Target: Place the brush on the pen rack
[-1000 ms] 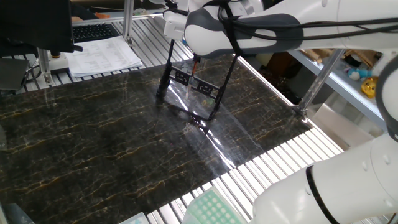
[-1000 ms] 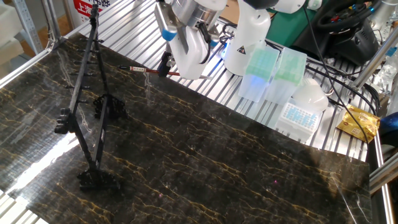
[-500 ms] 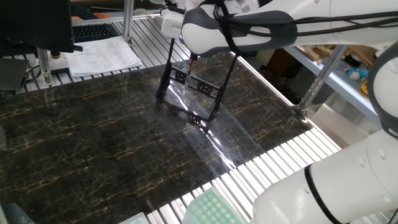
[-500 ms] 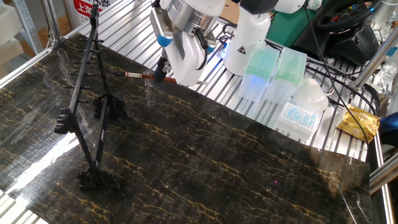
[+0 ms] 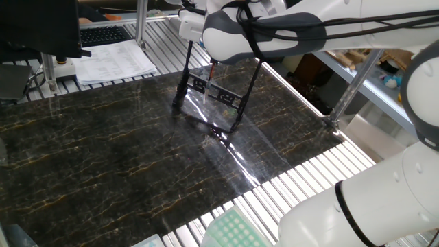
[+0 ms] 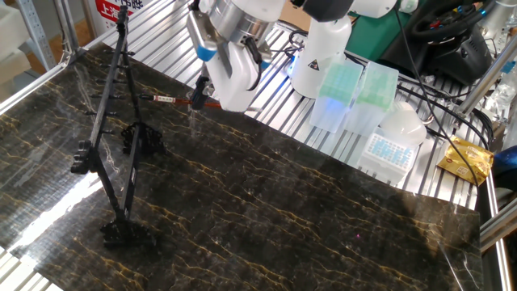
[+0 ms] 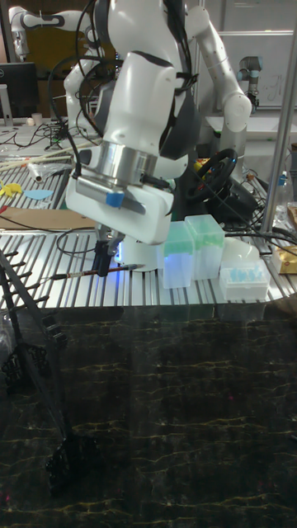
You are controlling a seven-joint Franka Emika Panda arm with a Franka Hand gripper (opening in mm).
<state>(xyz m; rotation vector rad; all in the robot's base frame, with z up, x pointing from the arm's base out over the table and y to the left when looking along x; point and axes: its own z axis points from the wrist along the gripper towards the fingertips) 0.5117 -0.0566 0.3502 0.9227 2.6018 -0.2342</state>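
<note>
From one fixed view we see the pen rack [image 5: 214, 96] standing on the dark marble table [image 5: 103, 158], its black slanted legs meeting the slotted cross panel, while the white arm [image 5: 260, 31] hangs over its top and hides most of what it carries; only a thin reddish sliver shows below the arm, which we take to be the brush [image 5: 215, 72]. In the other fixed view the picture is clearer: the gripper [image 6: 200, 90] pinches the brush [image 6: 166, 99] near its middle, so the stick juts out level toward the pen rack [image 6: 113, 137], its free tip near the upper rods but apart from them. The tall fixed view agrees, with the gripper [image 7: 102, 266] closed on the brush [image 7: 78, 275], held flat above the ribbed metal bench [image 7: 165, 293] and pointing at the pen rack [image 7: 33, 330] at the left edge. We judge the carrying step to be in hand, with the placing not yet done. Next we would need to bring the brush over the rack's rungs, keep it level across them, lower it until it rests there, and only then let go.
</note>
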